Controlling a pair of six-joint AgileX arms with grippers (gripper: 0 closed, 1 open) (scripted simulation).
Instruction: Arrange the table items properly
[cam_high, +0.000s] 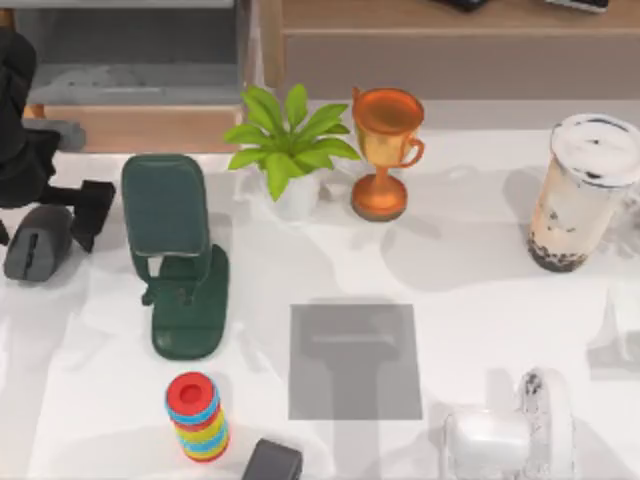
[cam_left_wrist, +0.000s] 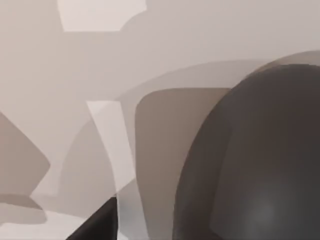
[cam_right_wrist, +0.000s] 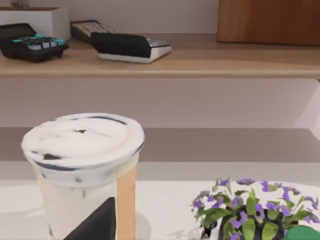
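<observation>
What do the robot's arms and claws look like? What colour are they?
The left arm is black, thick and rounded, and the left claw is black and blocky too. In the left wrist view its tip is a plain black wedge. The right claw has a dark, pointed tip in the right wrist view. I can see no cables, stickers or markings on them.
</observation>
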